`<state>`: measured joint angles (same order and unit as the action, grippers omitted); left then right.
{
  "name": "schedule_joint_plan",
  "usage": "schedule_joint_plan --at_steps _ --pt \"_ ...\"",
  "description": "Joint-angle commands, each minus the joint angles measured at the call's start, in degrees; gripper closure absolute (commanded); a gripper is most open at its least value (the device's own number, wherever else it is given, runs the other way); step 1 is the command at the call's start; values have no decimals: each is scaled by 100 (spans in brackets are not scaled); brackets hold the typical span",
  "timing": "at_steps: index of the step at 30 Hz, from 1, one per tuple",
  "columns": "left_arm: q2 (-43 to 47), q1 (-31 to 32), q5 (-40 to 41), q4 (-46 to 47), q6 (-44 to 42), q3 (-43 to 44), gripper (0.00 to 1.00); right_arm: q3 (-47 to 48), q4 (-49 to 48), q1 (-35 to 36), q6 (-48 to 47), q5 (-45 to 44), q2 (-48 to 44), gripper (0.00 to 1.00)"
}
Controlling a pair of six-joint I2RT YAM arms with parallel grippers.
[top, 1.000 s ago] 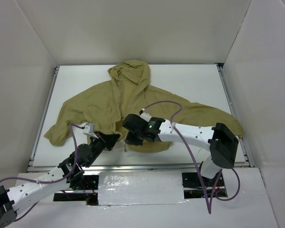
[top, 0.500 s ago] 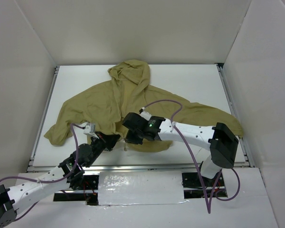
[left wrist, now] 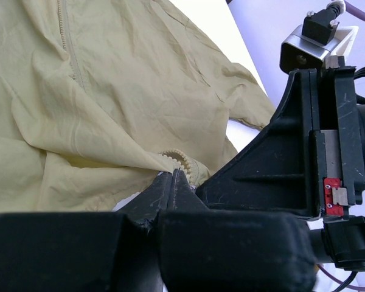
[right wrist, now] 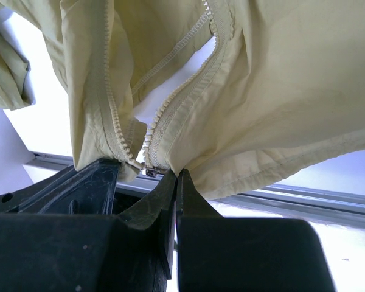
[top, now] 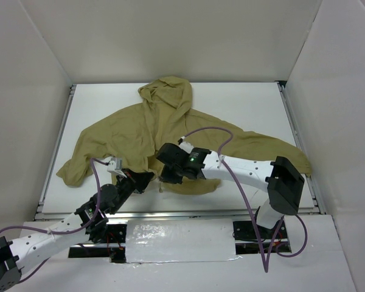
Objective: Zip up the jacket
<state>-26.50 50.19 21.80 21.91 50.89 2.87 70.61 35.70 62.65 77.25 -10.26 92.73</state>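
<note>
The left jaws are pressed together with no gap that we can see, and they pinch the lower edge of the jacket [left wrist: 109,91] right where a short run of zipper teeth [left wrist: 177,160] curls out of the fabric. The right jaws are likewise closed tight, their tips meeting on the hem of the jacket at the bottom of the zipper [right wrist: 181,94]. There the two toothed tracks run down and come together at a small metal slider [right wrist: 148,172], which sits just beside the closed tips. We cannot tell whether the slider itself is caught between them.

From above, we see the jacket spread over the white bench [top: 249,109]. Its hood [top: 167,97] points toward the far wall, one sleeve [top: 79,152] trails to the left and the other sleeve [top: 274,149] reaches to the right edge. The lower hem lies near the front edge of the bench, bunched where the left arm [top: 61,225] and the right arm [top: 243,170] meet it close beside each other. Above the hem the front of the jacket is open, with white bench showing between the two tracks in the right wrist view.
</note>
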Motion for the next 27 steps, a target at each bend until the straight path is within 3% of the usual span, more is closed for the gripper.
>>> schedule_joint_plan --at_steps 1,27 --pt "5 26 8 358 -141 38 100 278 68 -69 35 -73 44 100" --pt "13 61 87 375 -62 -15 100 146 -160 -122 281 33 -132 100"
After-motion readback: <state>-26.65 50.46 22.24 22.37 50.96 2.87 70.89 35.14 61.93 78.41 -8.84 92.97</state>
